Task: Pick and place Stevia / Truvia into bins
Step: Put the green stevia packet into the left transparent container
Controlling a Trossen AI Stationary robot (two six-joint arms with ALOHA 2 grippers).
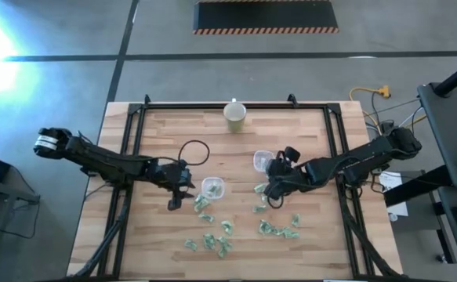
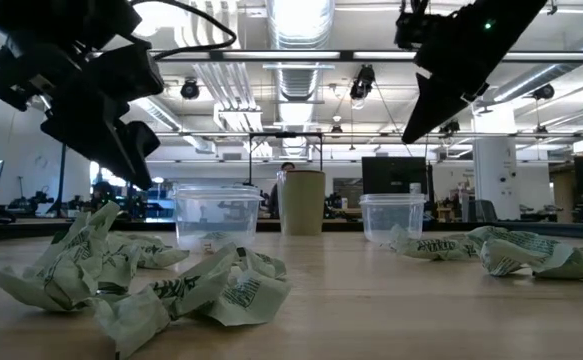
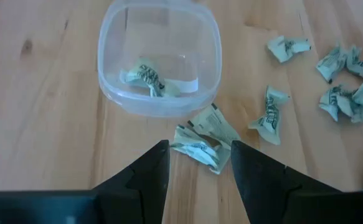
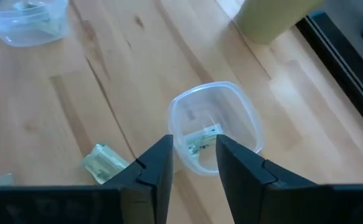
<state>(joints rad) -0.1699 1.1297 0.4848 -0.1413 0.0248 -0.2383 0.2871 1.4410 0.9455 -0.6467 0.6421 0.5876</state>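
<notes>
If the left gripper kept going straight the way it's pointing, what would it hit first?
Probably the crumpled pale green paper packets lying between the left gripper's open fingers, just before the clear square plastic bin; depth is uncertain.

left gripper (image 1: pixel 178 196): bin (image 1: pixel 212 186) just ahead, one packet (image 3: pixel 145 74) in it, two packets (image 3: pixel 203 140) between fingertips and bin | right gripper (image 1: pixel 273 190): second bin (image 1: pixel 262 160) just ahead, packet (image 4: pixel 203 138) inside, cup (image 1: pixel 235 115) beyond

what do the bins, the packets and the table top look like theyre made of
Bins: clear glossy plastic, the contents show through the walls. Packets: thin matte paper, crumpled and printed, by the look. Table top: pale wood, with visible grain and plank seams.
</notes>
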